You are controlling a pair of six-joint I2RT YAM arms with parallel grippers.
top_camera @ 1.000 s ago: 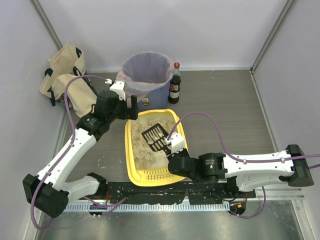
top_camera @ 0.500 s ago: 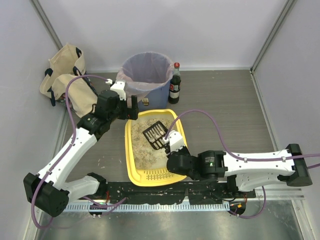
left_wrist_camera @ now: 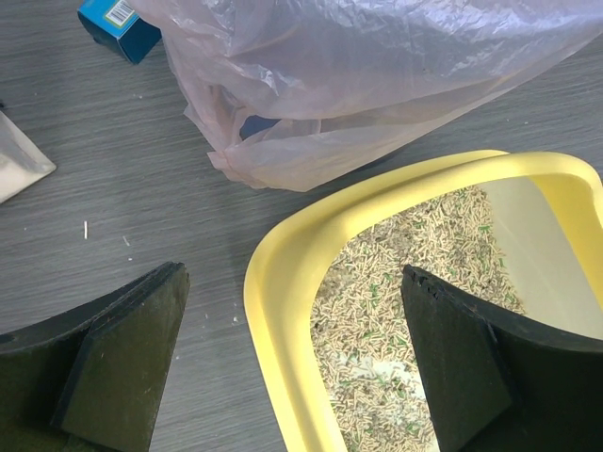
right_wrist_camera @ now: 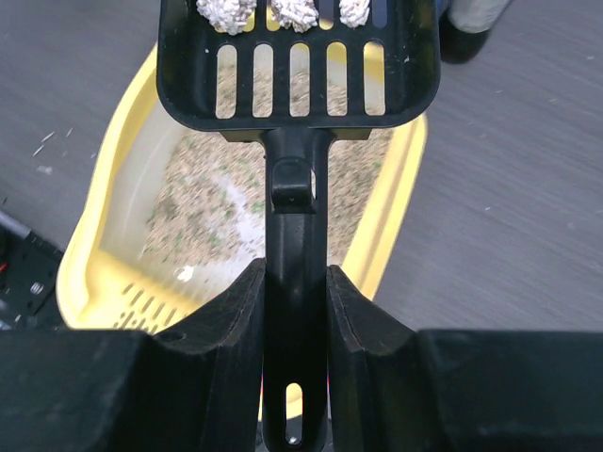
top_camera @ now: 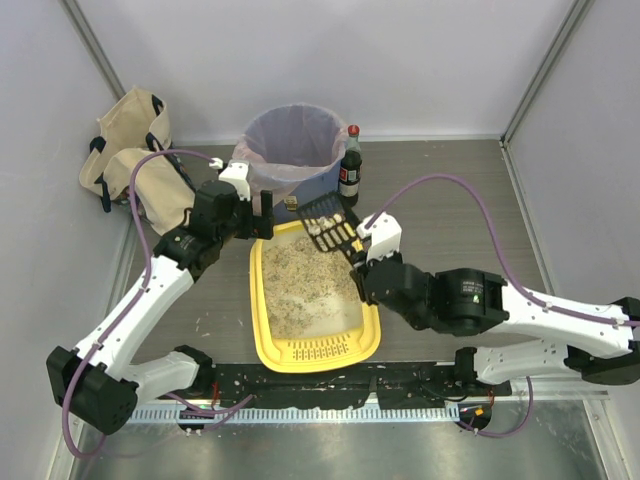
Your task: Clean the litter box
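The yellow litter box (top_camera: 258, 310) lies in the middle of the table with beige granules inside and a slotted grille at its near end. My right gripper (right_wrist_camera: 295, 282) is shut on the handle of a black slotted scoop (right_wrist_camera: 297, 85), which hangs above the box's far edge. White clumps (right_wrist_camera: 226, 11) sit on the scoop's blade. In the top view the scoop (top_camera: 325, 222) is close to the blue bin. My left gripper (left_wrist_camera: 292, 348) is open, its fingers standing either side of the box's far left corner rim (left_wrist_camera: 273, 311).
A round blue bin with a clear liner (top_camera: 292, 145) stands just beyond the box, its plastic (left_wrist_camera: 377, 85) hanging near the rim. A dark bottle (top_camera: 349, 168) is right of the bin. A canvas bag (top_camera: 130, 160) sits far left, and a small blue carton (left_wrist_camera: 118, 24) lies by the bin.
My right arm has lifted the scoop with its clumps out of the litter and carried it towards the far edge, nearer the bin. The left arm has stayed put.
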